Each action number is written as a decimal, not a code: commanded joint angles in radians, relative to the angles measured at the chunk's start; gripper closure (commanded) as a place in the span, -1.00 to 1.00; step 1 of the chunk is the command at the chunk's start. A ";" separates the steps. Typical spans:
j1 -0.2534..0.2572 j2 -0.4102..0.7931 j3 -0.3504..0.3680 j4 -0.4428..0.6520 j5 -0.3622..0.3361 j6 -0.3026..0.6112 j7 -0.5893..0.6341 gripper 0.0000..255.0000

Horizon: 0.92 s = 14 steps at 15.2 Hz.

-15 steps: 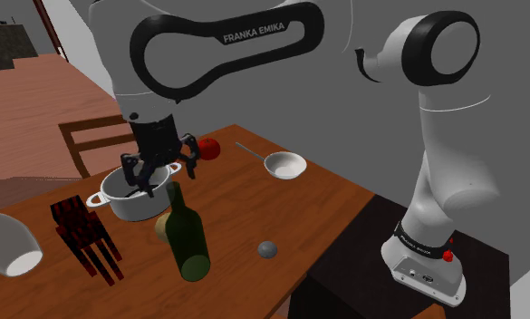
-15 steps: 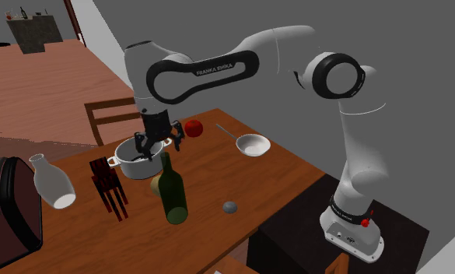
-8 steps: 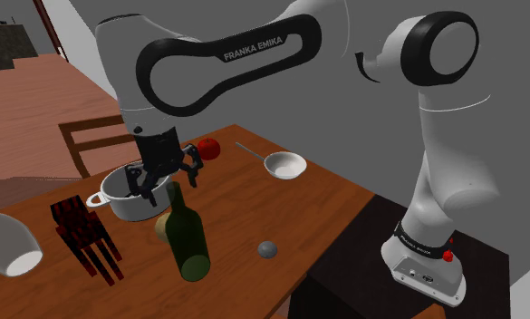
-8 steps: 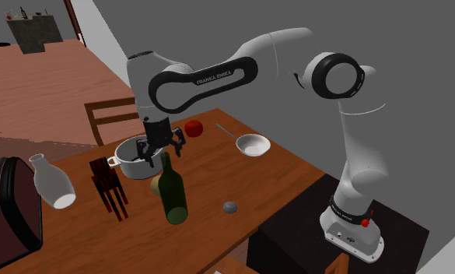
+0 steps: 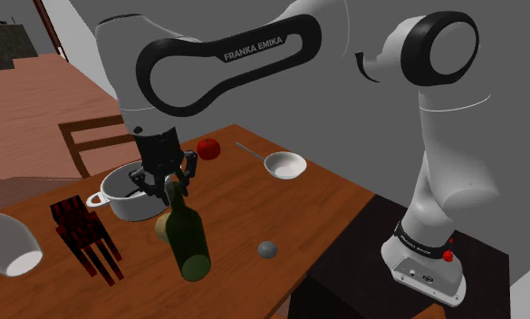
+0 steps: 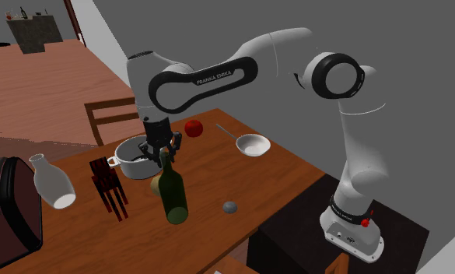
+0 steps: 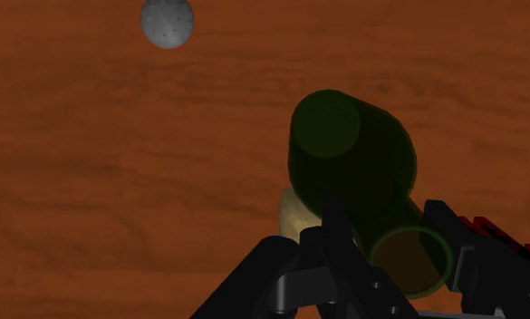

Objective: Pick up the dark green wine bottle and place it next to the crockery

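One dark green wine bottle stands upright on the brown wooden table, just beside one white two-handled pot. The black two-finger gripper is at the bottle's neck, with its fingers apart, one on each side of the mouth. Farther off lie three things: one white round bowl, one red round fruit and one small grey ball.

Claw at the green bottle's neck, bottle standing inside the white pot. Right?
Not quite. The green bottle stands on the wooden table beside the white pot, not inside it, as the shoulder view shows. The claw is at its neck, as you said.
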 commanded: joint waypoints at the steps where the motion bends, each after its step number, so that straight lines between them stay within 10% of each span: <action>1: 0.000 0.000 0.000 -0.001 0.000 0.000 0.000 1.00; 14: 0.011 -0.002 0.004 0.105 0.003 -0.106 -0.001 1.00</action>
